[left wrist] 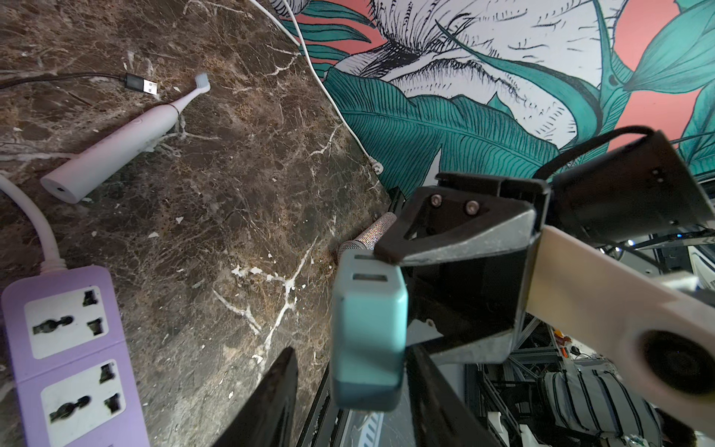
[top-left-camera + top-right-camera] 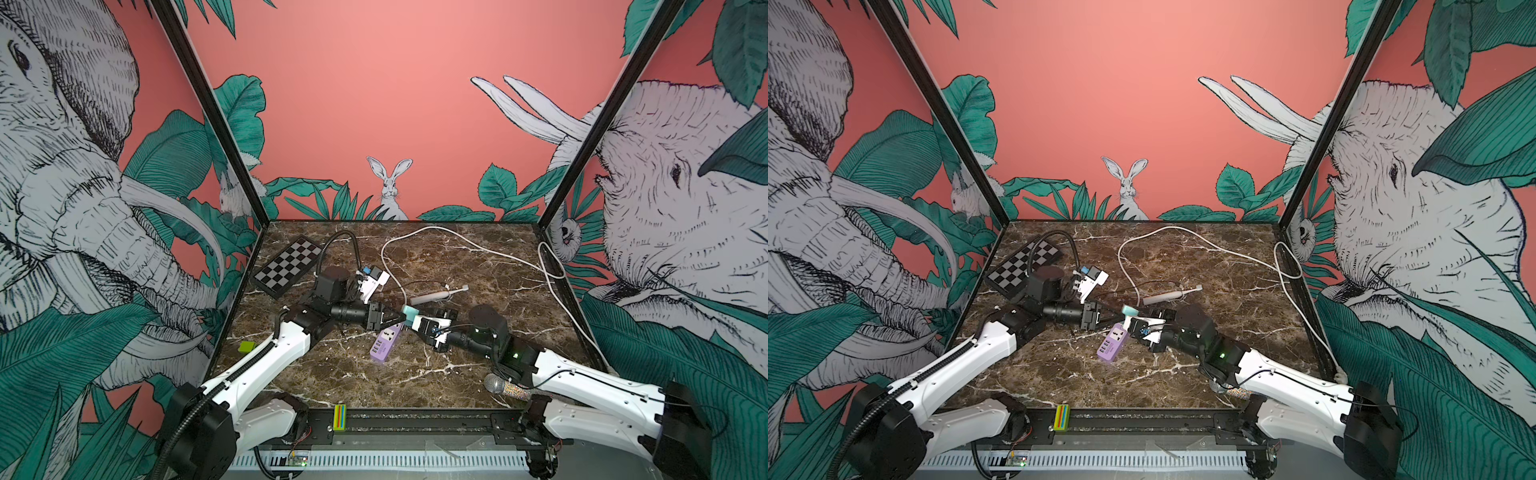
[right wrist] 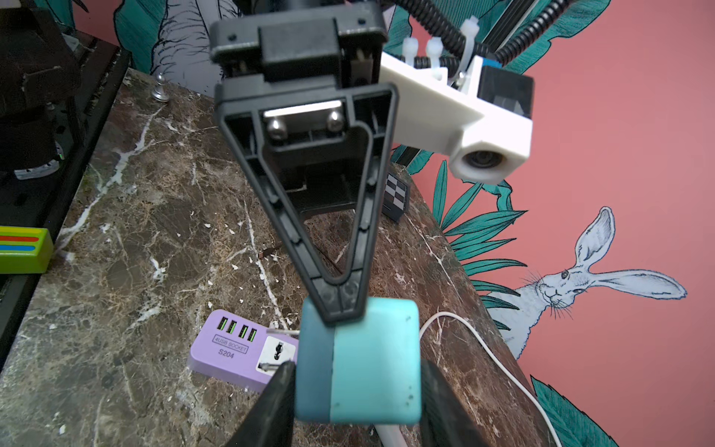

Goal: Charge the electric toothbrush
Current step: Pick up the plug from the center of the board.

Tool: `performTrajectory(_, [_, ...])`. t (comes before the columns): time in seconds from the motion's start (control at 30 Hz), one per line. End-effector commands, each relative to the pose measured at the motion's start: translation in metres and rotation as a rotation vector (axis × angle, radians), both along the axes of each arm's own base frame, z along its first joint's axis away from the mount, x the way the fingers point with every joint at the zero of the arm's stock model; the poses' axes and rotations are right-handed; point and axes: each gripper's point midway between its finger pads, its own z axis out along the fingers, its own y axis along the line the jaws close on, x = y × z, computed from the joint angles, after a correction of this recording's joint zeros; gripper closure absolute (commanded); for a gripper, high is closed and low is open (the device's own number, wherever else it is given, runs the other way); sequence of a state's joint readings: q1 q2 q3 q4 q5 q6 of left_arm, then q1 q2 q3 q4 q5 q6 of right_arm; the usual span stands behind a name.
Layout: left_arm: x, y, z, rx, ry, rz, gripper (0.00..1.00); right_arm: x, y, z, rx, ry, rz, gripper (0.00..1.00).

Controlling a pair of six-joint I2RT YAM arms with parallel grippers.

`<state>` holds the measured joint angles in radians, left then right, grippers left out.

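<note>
The electric toothbrush (image 2: pixel 436 294) (image 2: pixel 1169 296) (image 1: pixel 116 151), pale pink-white, lies flat on the marble table behind both grippers, and nothing touches it. A black USB plug (image 1: pixel 141 84) lies near its bristle head. My right gripper (image 3: pixel 358 365) (image 2: pixel 417 321) is shut on a teal charger adapter (image 3: pixel 371 360) (image 1: pixel 367 329) (image 2: pixel 409 314), held high above the purple power strip (image 2: pixel 385 344) (image 2: pixel 1112 344) (image 1: pixel 65 348). My left gripper (image 1: pixel 350 350) (image 2: pixel 402 318) straddles the same adapter from the opposite side. One of its fingers touches the adapter and the other stands apart with a visible gap.
A folded chessboard (image 2: pixel 286 266) lies at the back left, a green block (image 2: pixel 247 346) at the left edge. A glittery microphone (image 2: pixel 505 386) lies under the right arm. A striped block (image 2: pixel 339 417) sits on the front rail. The strip's white cord (image 2: pixel 457 241) loops across the back.
</note>
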<state>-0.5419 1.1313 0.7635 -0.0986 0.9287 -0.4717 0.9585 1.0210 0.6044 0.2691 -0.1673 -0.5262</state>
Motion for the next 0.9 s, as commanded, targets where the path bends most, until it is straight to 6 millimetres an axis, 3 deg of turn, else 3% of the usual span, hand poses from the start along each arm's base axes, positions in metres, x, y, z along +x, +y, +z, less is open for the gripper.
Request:
performTrajectory(0.0, [-0.001, -0.002, 0.001, -0.013, -0.025, -0.010, 0.55, -0.001, 0.007, 0.025, 0.052, -0.048, 0.017, 0.66])
performTrajectory(0.2, [-0.005, -0.004, 0.002, -0.022, -0.028, -0.032, 0.59, -0.002, 0.010, 0.024, 0.048, -0.043, 0.024, 0.65])
performTrajectory(0.63, [-0.012, -0.007, -0.004, -0.025, -0.006, -0.072, 0.57, -0.002, 0.009, 0.024, 0.046, -0.042, 0.013, 0.65])
performTrajectory(0.7, [-0.011, -0.007, -0.004, -0.024, -0.008, -0.071, 0.63, -0.001, 0.009, 0.022, 0.043, -0.040, 0.011, 0.64])
performTrajectory(0.73, [-0.011, -0.007, -0.004, -0.025, -0.010, -0.072, 0.66, -0.001, 0.009, 0.022, 0.041, -0.039, 0.009, 0.62])
performTrajectory(0.8, [-0.011, -0.006, -0.005, -0.013, -0.026, -0.070, 0.74, 0.002, 0.008, 0.020, 0.040, -0.032, -0.012, 0.33])
performTrajectory(0.87, [-0.009, -0.004, -0.006, 0.017, -0.055, -0.061, 0.77, 0.006, 0.003, 0.021, 0.061, -0.018, -0.053, 0.13])
